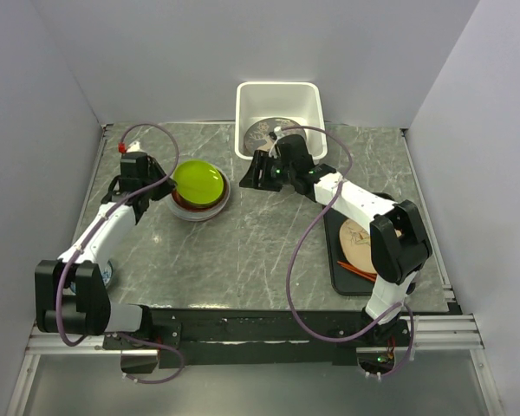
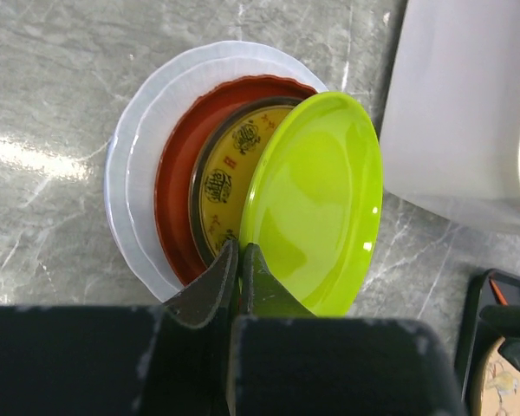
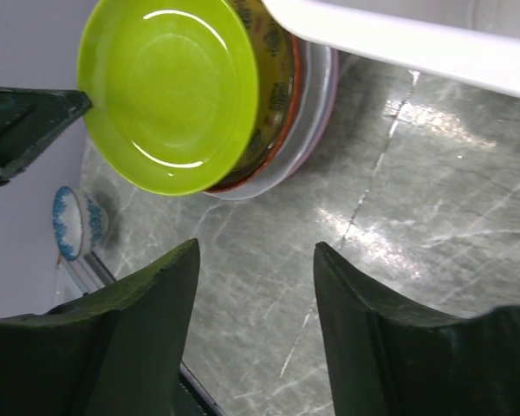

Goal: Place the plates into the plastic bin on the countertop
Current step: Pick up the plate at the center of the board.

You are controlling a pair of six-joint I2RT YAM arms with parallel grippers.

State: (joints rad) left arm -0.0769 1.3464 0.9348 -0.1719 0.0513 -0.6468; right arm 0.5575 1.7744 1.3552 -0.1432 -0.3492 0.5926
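On the countertop (image 1: 251, 234), my left gripper (image 2: 240, 252) is shut on the near rim of a lime green plate (image 2: 316, 199). That plate tilts up off a stack of plates: a yellow patterned one (image 2: 228, 173), a red-brown one (image 2: 175, 186) and pale white ones (image 2: 137, 147). From above, the left gripper (image 1: 166, 185) sits at the stack's left edge, with the green plate (image 1: 198, 181) on top. The plastic bin (image 1: 310, 108) stands at the back with a grey patterned plate (image 1: 262, 132) inside. My right gripper (image 1: 247, 176) hangs open in front of the bin, right of the stack, its jaws (image 3: 256, 251) holding nothing.
A black tray (image 1: 338, 273) at the right holds a cream plate (image 1: 357, 241), partly hidden by the right arm. A small blue-and-white bowl (image 3: 74, 221) sits at the left edge near the left arm. The bin's wall (image 2: 459, 113) stands just right of the stack.
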